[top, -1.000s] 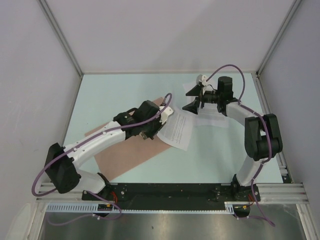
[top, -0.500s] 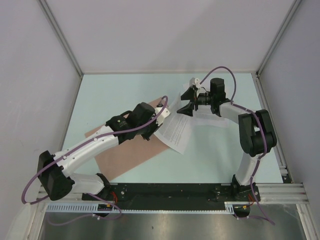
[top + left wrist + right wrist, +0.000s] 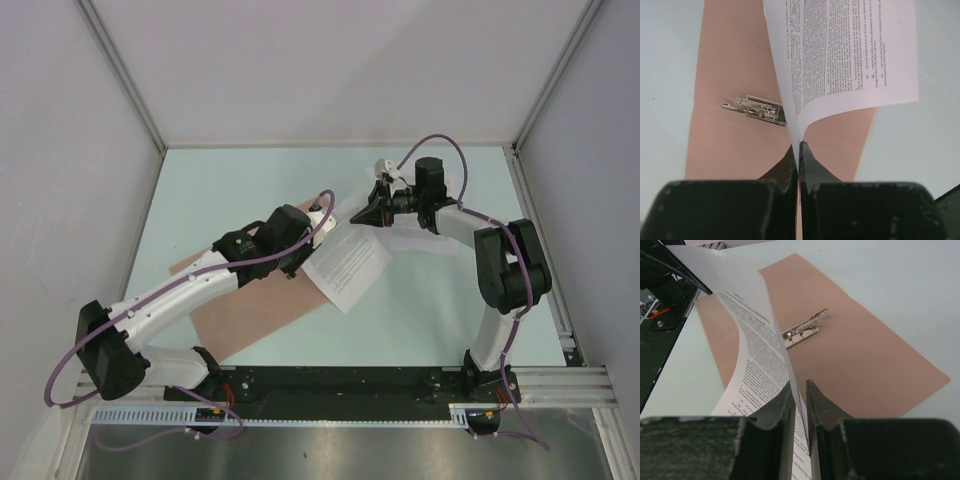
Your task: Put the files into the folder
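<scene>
Pinching one edge of the paper (image 3: pixel 850 50), the left gripper (image 3: pixel 799 146) is closed tight. The right gripper (image 3: pixel 799 390) is narrow around the far edge; whether it grips, nobody can tell. The open folder (image 3: pixel 865 355) lies underneath, toward the table's (image 3: pixel 250 190) near left corner.

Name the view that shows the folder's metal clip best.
Left wrist: the metal clip shows largest there on the open folder, one end hidden behind the sheet. The right wrist view shows it too, but smaller, and the sheet covers one end. In the top external view it cannot be made out beneath the left arm.
</scene>
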Motion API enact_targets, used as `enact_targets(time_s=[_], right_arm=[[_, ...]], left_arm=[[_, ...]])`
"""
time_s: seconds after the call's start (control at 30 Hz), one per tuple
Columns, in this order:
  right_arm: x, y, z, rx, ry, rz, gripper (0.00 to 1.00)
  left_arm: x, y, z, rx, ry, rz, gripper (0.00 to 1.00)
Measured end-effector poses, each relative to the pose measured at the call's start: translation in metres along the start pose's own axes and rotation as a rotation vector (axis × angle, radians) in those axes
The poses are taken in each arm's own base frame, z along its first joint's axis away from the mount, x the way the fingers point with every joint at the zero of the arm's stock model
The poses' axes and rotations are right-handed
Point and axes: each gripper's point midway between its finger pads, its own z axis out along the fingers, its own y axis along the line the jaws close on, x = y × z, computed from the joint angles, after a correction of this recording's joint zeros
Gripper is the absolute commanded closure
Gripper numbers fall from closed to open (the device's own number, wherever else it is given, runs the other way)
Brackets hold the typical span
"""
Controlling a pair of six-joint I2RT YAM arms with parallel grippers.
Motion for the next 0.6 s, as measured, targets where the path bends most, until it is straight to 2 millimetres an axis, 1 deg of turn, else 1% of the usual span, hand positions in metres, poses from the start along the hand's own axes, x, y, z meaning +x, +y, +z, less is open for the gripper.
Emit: enact_targets(time_s=[0.07,0.1,0.13,0.17,0.2,0.23,0.27,0.33,0.37,0.4,0.43,0.47,0.53,0.6], right_arm=[[0.003,-0.001,-0.002,0.008,0.007,0.022,0.81],[0.005,0.0,-0.002,0.012,0.013,0.034,0.86],[0.008,0.0,-0.003,0.015,0.02,0.049,0.98],[0.011,0.001,-0.003,0.02,0.028,0.063,1.0],[0.013,0.001,-0.004,0.025,0.033,0.074,1.0],[0.015,0.0,-0.004,0.032,0.039,0.088,1.0],[0.016,0.0,-0.004,0.042,0.044,0.105,1.0],[0.018,-0.005,-0.003,0.079,0.055,0.142,1.0],[0.018,-0.006,-0.003,0.094,0.058,0.158,1.0],[0.02,-0.01,-0.002,0.119,0.063,0.18,1.0],[0.02,-0.014,-0.003,0.143,0.064,0.202,1.0],[0.022,-0.018,-0.002,0.164,0.065,0.232,1.0],[0.026,-0.029,-0.002,0.197,0.065,0.301,1.0],[0.033,-0.04,-0.001,0.225,0.074,0.361,1.0]], left_arm=[[0.001,0.005,0.003,-0.022,0.011,-0.021,0.98],[0.003,0.008,0.006,-0.031,0.018,-0.039,0.98],[0.005,0.011,0.009,-0.042,0.028,-0.056,0.94],[0.008,0.017,0.013,-0.054,0.043,-0.084,0.77],[0.012,0.024,0.018,-0.072,0.063,-0.121,0.65],[0.017,0.031,0.023,-0.089,0.083,-0.154,0.55],[0.021,0.038,0.027,-0.107,0.1,-0.187,0.38],[0.026,0.051,0.034,-0.145,0.128,-0.254,0.29],[0.026,0.057,0.036,-0.163,0.134,-0.272,0.05],[0.026,0.064,0.037,-0.19,0.139,-0.308,0.0],[0.025,0.073,0.037,-0.218,0.141,-0.345,0.0],[0.021,0.077,0.038,-0.233,0.132,-0.388,0.0],[0.022,0.095,0.037,-0.277,0.117,-0.475,0.0],[0.028,0.112,0.035,-0.315,0.102,-0.572,0.01]])
